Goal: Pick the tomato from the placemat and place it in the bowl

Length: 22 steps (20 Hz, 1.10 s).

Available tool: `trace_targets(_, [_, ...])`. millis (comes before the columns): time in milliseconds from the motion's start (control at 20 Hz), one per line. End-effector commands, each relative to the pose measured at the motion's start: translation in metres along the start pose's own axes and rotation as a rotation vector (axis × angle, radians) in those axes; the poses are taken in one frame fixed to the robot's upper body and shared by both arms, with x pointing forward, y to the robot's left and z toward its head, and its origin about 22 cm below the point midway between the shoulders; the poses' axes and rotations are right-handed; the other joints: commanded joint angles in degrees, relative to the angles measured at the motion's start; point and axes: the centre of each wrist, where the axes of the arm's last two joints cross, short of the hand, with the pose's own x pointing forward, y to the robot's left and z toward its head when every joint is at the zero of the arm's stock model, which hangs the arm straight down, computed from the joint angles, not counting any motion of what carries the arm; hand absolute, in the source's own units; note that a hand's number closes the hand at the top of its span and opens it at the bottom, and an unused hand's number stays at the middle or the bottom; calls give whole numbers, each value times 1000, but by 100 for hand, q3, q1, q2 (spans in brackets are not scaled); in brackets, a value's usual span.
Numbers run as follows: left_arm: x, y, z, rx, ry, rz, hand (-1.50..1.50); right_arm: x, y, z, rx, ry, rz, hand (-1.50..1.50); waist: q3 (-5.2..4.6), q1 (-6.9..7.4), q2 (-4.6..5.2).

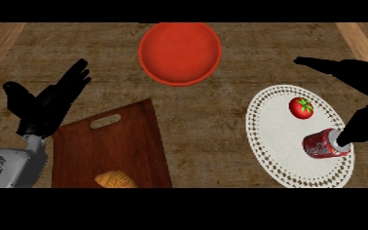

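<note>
The right hand (343, 70), fingers spread, is at the soda can, to the right of the tomato (301, 107).

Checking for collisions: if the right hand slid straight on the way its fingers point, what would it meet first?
The right hand points toward the view's left; the red bowl is the first thing roughly in line, though height is unclear.

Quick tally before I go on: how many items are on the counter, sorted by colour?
Red: 3, the bowl, the tomato and the soda can.
White: 1, the placemat.
Brown: 1, the cutting board.
Golden: 1, the bread roll.
Total: 6.
</note>
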Motion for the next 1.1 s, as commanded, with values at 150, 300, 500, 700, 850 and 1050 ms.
trace_targets(150, [-6, -12, -7, 12, 19, 13, 0, -3, 9, -5, 27, 56, 58, -150, 1, -26, 0])
trace_targets(300, [10, -7, -7, 6, 24, 2, 0, -15, 10, -1, 51, 85, 66, -150, 1, -27, -1])
trace_targets(500, [-4, 0, -15, 3, 4, 1, 0, 4, 19, -27, 26, 88, 72, -150, 0, -19, 8])
trace_targets(700, [0, 5, 0, 12, -10, 14, 0, -15, 27, -39, 27, 87, 56, -150, 2, 9, 4])
trace_targets(850, [9, -12, 3, 8, -2, 5, 0, -3, 30, -49, 38, 122, 57, -150, 2, 13, 2])
trace_targets(1050, [16, -4, -6, 2, -11, 14, 0, -34, 32, -59, 53, 128, 41, -150, 3, 24, 13])
